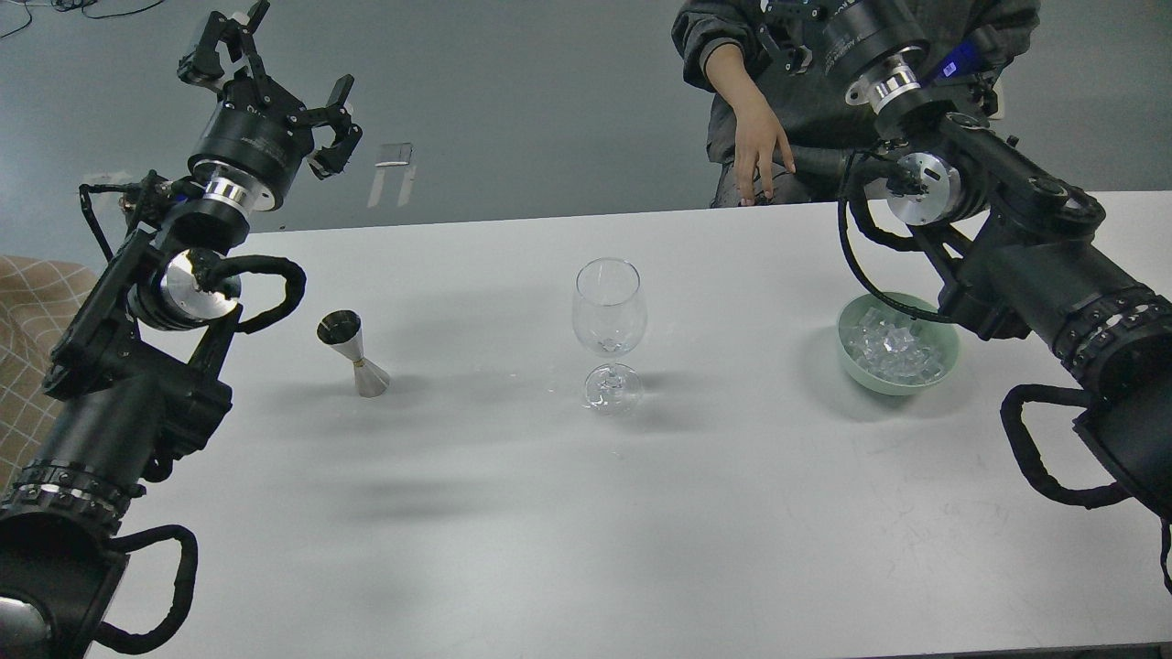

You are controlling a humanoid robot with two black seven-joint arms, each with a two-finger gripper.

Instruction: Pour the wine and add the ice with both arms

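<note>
A clear stemmed wine glass (609,316) stands upright at the table's middle. Left of it stands a small steel jigger (352,352). I cannot make out the wine: the jigger's cup looks dark, and the glass shows only a faint glint at its bottom. The ice (893,352) is a heap of clear chunks in a pale green bowl (902,389) at the right. My left gripper (284,78) is raised beyond the table's far left edge, open and empty. My right gripper (792,32) is high at the top edge, partly cut off, its fingers indistinct.
A person stands behind the table's far edge, a bare hand (760,156) hanging just above it. My right arm's cable (879,284) crosses in front of the bowl's far rim, the forearm above and to the right of the bowl. A checked cloth (27,311) lies off the table's left side.
</note>
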